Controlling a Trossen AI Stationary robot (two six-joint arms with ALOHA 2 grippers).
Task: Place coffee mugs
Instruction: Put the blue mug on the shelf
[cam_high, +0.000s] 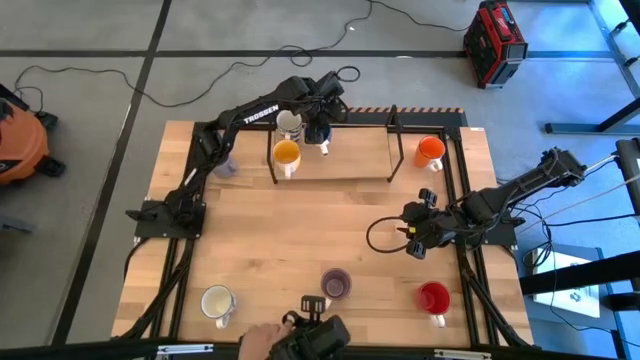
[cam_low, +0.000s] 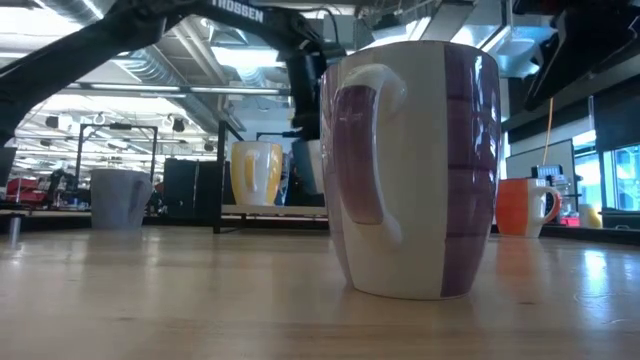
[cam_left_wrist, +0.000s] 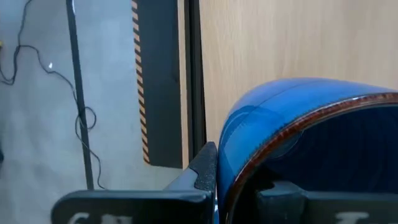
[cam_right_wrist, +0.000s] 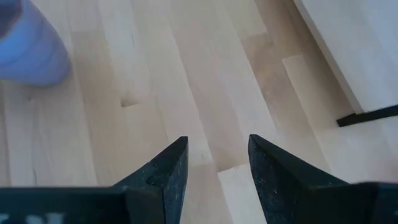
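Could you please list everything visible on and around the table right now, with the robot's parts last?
Blue mug: one, held over the raised shelf at the table's far edge.
White mug: one, on the shelf beside the left gripper.
Yellow-orange mug: one, on the shelf's left part.
Orange mug: one, far right of the shelf.
Grey-lavender mug: one, on the table left of the shelf.
Purple mug: one, near edge, centre.
Cream mug: one, near left.
Red mug: one, near right.
Left gripper: shut on the blue mug's rim.
Right gripper: open, over bare table on the right.
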